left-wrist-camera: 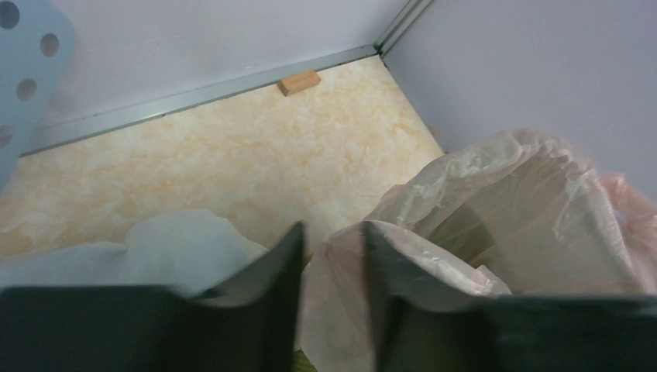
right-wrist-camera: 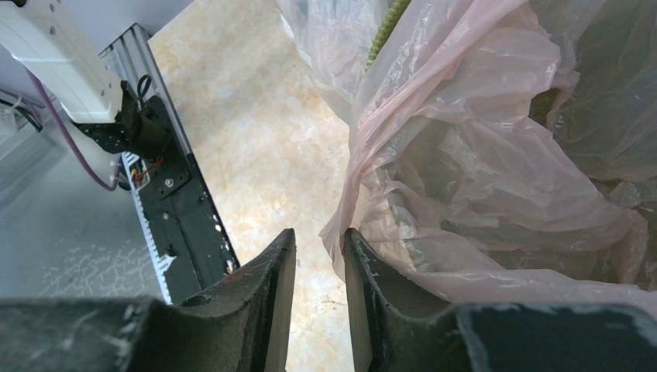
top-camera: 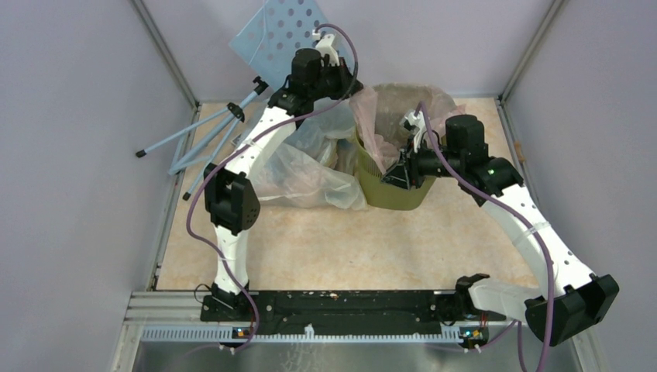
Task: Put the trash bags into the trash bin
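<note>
The olive-green mesh trash bin (top-camera: 391,198) stands mid-table, and a pale pink trash bag (top-camera: 387,105) billows out of its mouth. Clear-whitish trash bags (top-camera: 310,174) lie heaped against the bin's left side. My left gripper (top-camera: 352,87) hangs over the bin's back-left rim. In the left wrist view its blurred fingers (left-wrist-camera: 290,267) stand a narrow gap apart, with the pink bag's (left-wrist-camera: 527,201) film lying between them and over the right finger. My right gripper (top-camera: 397,174) is at the bin's near side. It (right-wrist-camera: 318,236) is narrowly open over bare floor, and the pink bag (right-wrist-camera: 465,139) brushes its right finger.
A blue perforated board (top-camera: 279,35) leans in the back-left corner above pale blue tripod legs (top-camera: 209,132). A small wooden block (left-wrist-camera: 299,81) lies against the back wall rail. The black base rail (top-camera: 341,302) runs along the near edge. Walls close in on three sides.
</note>
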You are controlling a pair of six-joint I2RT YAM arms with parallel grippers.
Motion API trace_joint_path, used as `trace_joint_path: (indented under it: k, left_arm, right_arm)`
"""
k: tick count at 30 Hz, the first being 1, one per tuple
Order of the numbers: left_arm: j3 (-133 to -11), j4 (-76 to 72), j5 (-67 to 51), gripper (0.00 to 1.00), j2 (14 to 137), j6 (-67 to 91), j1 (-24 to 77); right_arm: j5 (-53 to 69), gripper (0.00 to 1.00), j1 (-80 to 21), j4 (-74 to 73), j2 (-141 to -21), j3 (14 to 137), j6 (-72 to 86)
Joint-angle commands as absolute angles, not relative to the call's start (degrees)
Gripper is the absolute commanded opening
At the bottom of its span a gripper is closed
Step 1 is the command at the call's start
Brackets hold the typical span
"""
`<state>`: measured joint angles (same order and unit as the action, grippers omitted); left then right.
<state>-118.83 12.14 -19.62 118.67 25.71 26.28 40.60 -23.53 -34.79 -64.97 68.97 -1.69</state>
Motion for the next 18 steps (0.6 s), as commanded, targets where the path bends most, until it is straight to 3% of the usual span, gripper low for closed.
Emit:
trace_joint_path:
  k: [1,9,18]
  left_arm:
    - [-116.7,8.8,-17.9,0.10,113.3,24.9,25.7]
    - [-99.1,-3.4,-20.5,0.00,100.5,30.4,21.3]
    - [-88.3,-5.4,-22.2,0.00,96.3,32.8,17.7]
  right_arm:
    - [40.8,0.29,-24.3,-33.2,-63.8,69.4,-1.7]
    - [41.1,0.28,-24.3,-33.3,-64.4,68.9,-1.8]
    - [40.9,0.24,-24.3,-33.1,-64.8,68.2,-1.5]
